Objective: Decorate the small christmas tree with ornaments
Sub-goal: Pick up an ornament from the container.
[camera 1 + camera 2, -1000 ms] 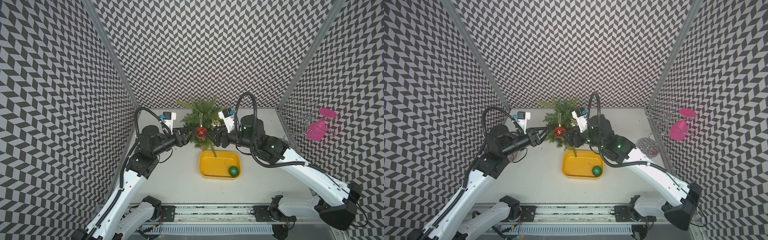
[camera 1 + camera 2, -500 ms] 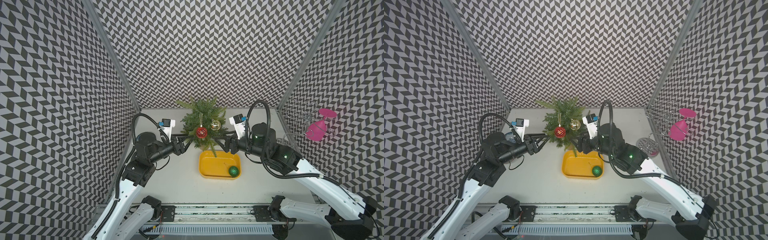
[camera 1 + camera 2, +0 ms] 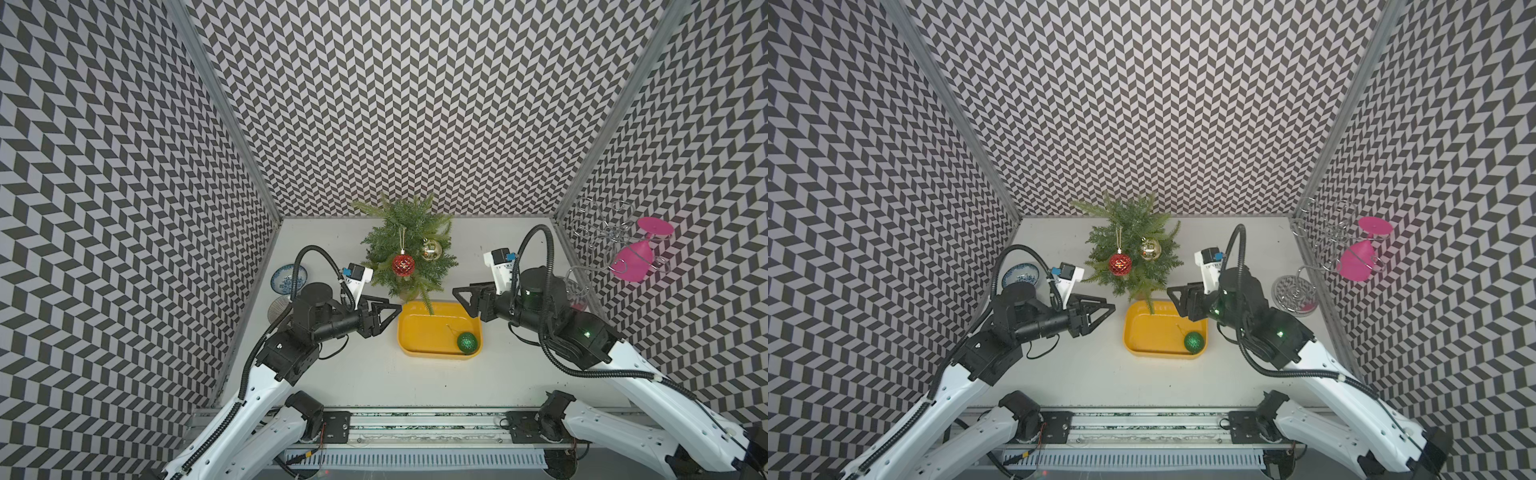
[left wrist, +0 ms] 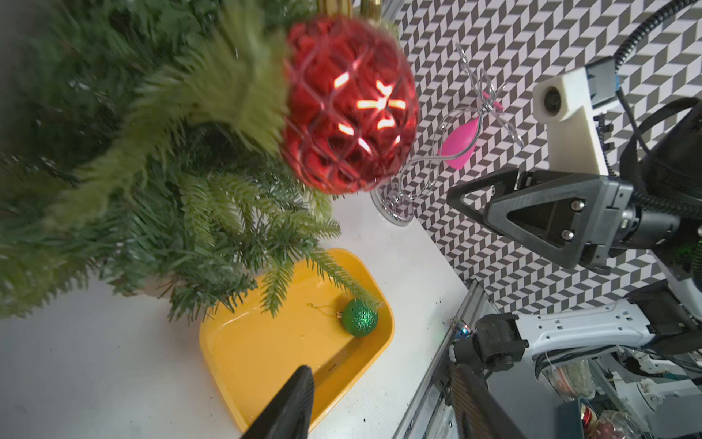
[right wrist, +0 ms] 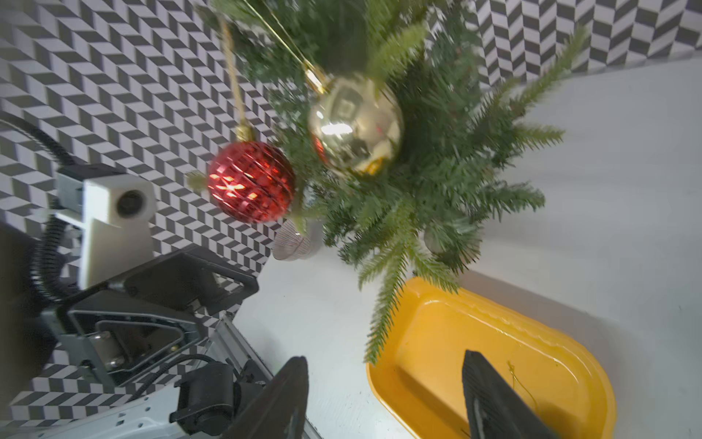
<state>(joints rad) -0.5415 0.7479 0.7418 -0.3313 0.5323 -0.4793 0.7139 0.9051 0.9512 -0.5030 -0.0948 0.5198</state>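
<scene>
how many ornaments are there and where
3. The red ornament and the gold ornament hang on the tree; the green ornament lies in the yellow tray. Others may be hidden behind the branches.

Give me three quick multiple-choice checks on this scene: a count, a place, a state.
1. How many baubles hang on the tree? A one; B two; C three.
2. Where is the green bauble? A hung on the tree; B held in the air; C in the tray.
3. The right gripper is: A open and empty; B shut on a bauble; C shut on a branch.
Key: 1 B, the red bauble and gold bauble hang there; 2 C, it lies in the tray; 3 A, the right wrist view shows nothing between its fingers.
</scene>
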